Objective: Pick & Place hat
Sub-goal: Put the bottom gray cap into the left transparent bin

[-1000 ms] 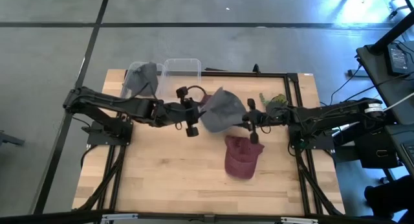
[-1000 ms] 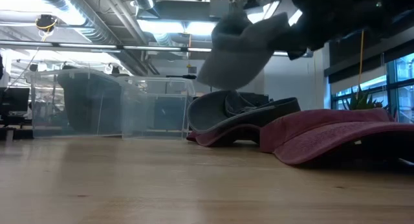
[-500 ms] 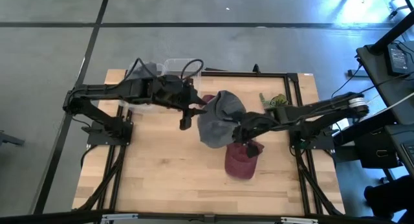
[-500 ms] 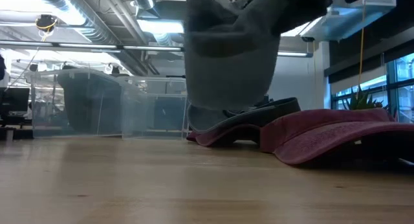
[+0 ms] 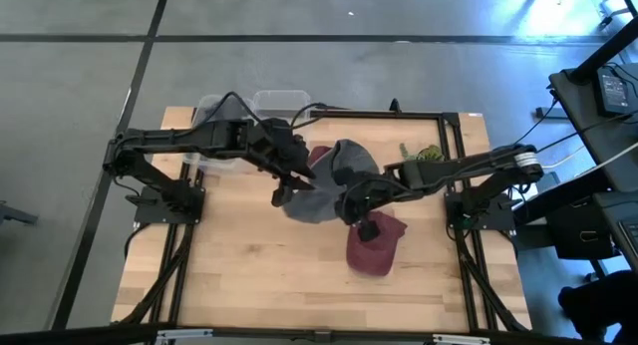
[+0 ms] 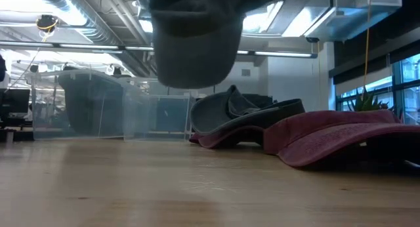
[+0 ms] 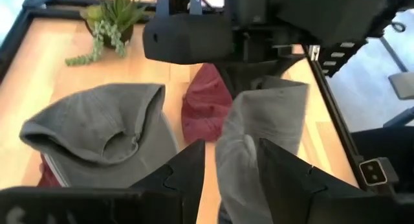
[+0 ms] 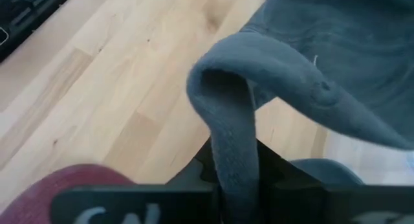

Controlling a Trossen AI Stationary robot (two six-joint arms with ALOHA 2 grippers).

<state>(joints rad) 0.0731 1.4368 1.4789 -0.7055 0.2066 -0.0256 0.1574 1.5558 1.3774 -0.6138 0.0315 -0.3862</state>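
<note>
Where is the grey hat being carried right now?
In the high view the grey hat hangs above the table's middle, clamped in the right tool, just beside the maroon hat lying on the wood.

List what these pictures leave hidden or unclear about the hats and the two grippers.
- Grey hat: low view, top cut off by the frame's upper edge, so only part of the right gripper shows there.
- Right gripper: right wrist view, the hat's folded edge covers the fingertips.
- Maroon hat: high view, partly under the right arm.
- Clear bin: high view, contents not discernible; the left arm crosses it.
- Left gripper: left wrist view, fingertips cut off by the bottom edge.
</note>
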